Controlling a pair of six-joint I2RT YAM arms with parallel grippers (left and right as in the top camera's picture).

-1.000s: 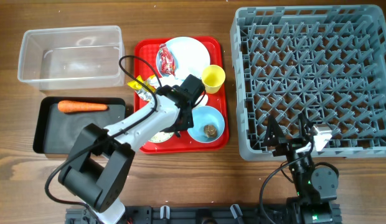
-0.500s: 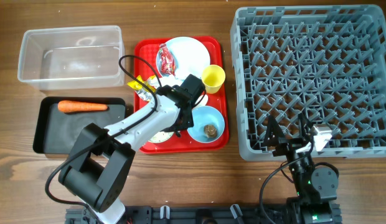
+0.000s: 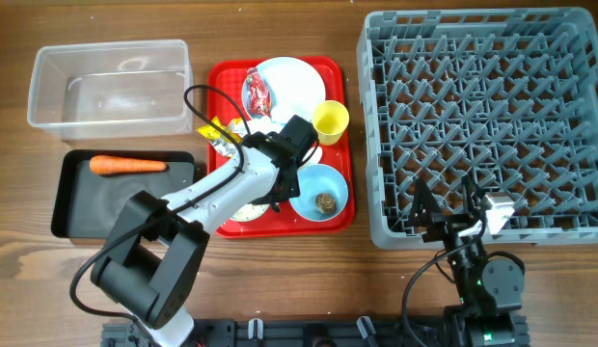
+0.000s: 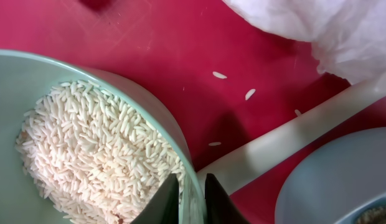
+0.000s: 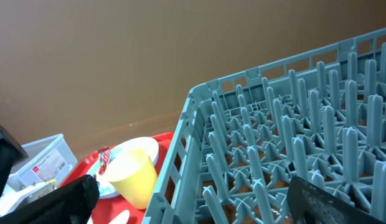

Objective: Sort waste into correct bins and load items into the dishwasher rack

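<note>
My left gripper (image 3: 278, 198) is shut on the rim of the pale green bowl (image 3: 243, 211), which holds loose white rice (image 4: 93, 155). In the left wrist view the two fingers (image 4: 193, 200) pinch the rim, one inside and one outside. A white spoon handle (image 4: 286, 140) and crumpled tissue (image 4: 330, 31) lie beside it on the red tray (image 3: 222, 77). The light-blue bowl (image 3: 320, 188) holds a brown lump (image 3: 325, 201). The yellow cup (image 3: 330, 121), the plate (image 3: 289, 82) and a red wrapper (image 3: 258, 93) are behind. My right gripper (image 3: 444, 217) is open and empty at the front edge of the rack (image 3: 482, 125).
The carrot (image 3: 128, 165) lies in the black tray (image 3: 87, 212) at the left. The clear tub (image 3: 111, 87) stands behind it. A yellow wrapper (image 3: 219, 132) lies at the red tray's left edge. The right wrist view shows the rack (image 5: 292, 143) and cup (image 5: 134, 174).
</note>
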